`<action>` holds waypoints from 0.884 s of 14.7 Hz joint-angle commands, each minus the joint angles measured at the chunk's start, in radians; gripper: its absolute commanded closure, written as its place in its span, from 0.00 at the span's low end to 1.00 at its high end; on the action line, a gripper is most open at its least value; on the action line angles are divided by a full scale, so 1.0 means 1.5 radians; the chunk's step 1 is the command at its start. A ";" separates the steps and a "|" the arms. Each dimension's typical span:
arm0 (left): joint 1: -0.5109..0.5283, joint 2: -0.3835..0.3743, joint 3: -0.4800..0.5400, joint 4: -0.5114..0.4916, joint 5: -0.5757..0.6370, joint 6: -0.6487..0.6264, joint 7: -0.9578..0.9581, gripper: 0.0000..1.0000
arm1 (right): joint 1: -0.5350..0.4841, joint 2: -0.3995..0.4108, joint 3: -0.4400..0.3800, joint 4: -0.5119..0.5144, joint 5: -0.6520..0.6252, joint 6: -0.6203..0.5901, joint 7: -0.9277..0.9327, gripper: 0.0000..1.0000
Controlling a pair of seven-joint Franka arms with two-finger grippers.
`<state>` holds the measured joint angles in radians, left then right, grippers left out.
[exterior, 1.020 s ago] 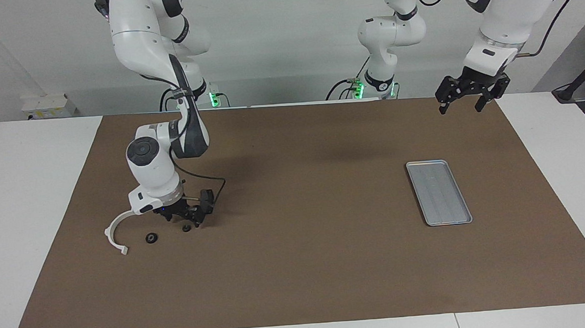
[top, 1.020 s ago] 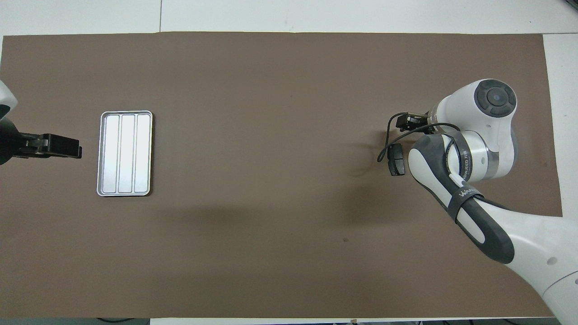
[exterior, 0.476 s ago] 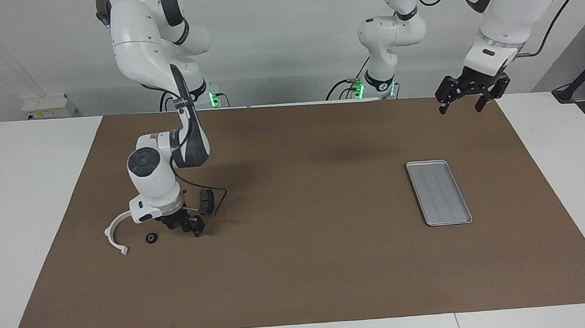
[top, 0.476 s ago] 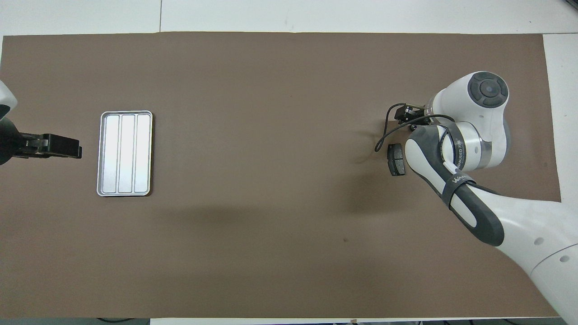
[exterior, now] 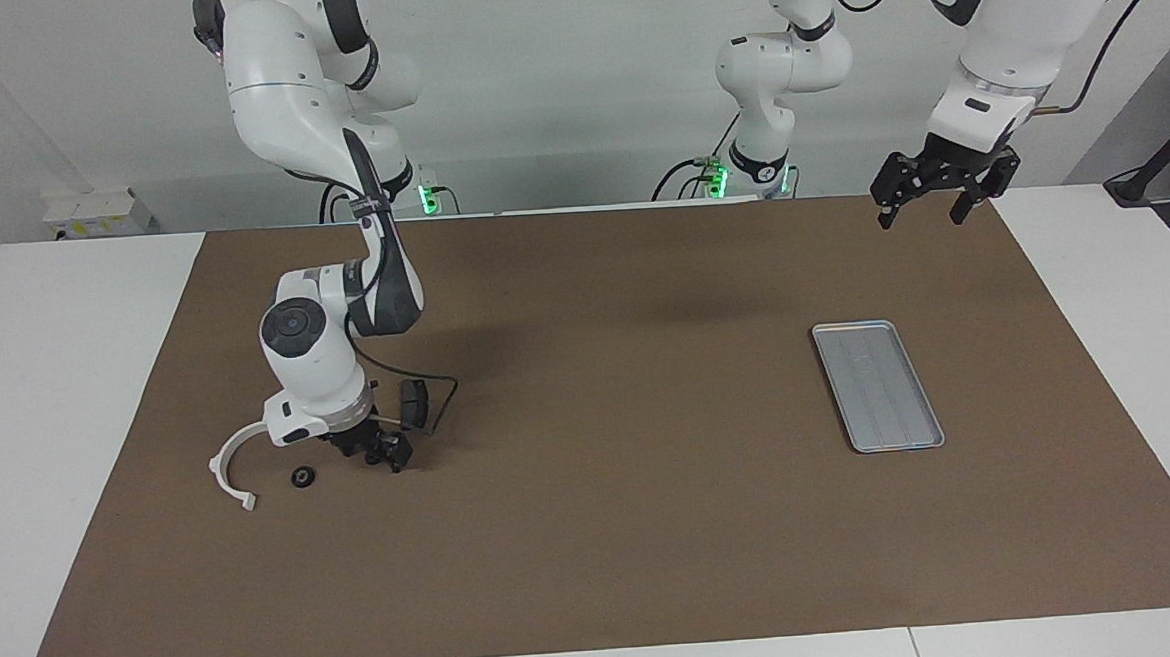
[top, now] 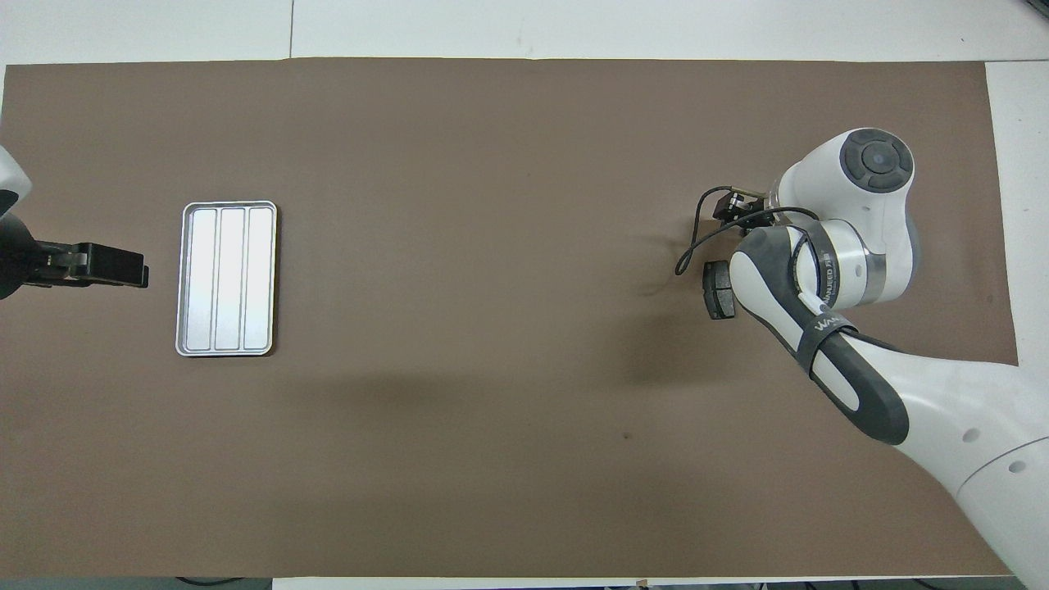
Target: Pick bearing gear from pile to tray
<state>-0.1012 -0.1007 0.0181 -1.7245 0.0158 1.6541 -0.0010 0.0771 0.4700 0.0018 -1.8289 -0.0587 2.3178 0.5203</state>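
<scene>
The pile lies toward the right arm's end of the table. It holds a white curved arc [exterior: 227, 467], a small black round bearing gear [exterior: 302, 476] beside it, and a dark brake pad [exterior: 412, 403] [top: 719, 288]. My right gripper [exterior: 383, 457] [top: 732, 206] is down close to the mat, between the bearing gear and the brake pad. Anything under it is hidden. The silver ribbed tray [exterior: 878, 385] [top: 227, 279] sits bare toward the left arm's end. My left gripper [exterior: 922, 219] [top: 139, 274] waits open in the air beside the tray.
A brown mat [exterior: 615, 527] covers most of the white table. A black cable [exterior: 443, 388] loops from the right wrist over the mat by the brake pad.
The right gripper shifted a little away from the brake pad, over the spot where a second small black round piece lay. That piece no longer shows. The left arm has not moved.
</scene>
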 commanded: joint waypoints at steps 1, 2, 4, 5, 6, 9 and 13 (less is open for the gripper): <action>-0.005 -0.003 0.005 -0.007 -0.005 0.002 0.005 0.00 | -0.001 0.001 0.003 0.010 -0.010 -0.019 0.015 0.16; -0.005 -0.003 0.005 -0.006 -0.005 0.002 0.005 0.00 | -0.002 0.001 0.003 0.011 -0.010 -0.019 0.015 0.17; -0.005 -0.003 0.005 -0.007 -0.005 0.002 0.005 0.00 | -0.005 0.001 0.003 0.017 -0.011 -0.018 0.011 0.22; -0.005 -0.003 0.005 -0.007 -0.005 0.002 0.005 0.00 | -0.006 0.002 0.003 0.017 -0.011 -0.018 0.010 0.24; -0.005 -0.003 0.005 -0.007 -0.005 0.002 0.005 0.00 | -0.006 0.002 0.003 0.018 -0.011 -0.018 0.010 0.27; -0.005 -0.003 0.005 -0.007 -0.005 0.002 0.005 0.00 | -0.007 0.003 0.004 0.018 -0.010 -0.017 0.011 0.41; -0.005 -0.003 0.005 -0.007 -0.005 0.002 0.005 0.00 | -0.007 0.003 0.004 0.017 -0.008 -0.018 0.013 0.64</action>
<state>-0.1012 -0.1007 0.0181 -1.7245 0.0158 1.6541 -0.0010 0.0745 0.4692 0.0031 -1.8089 -0.0592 2.3077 0.5206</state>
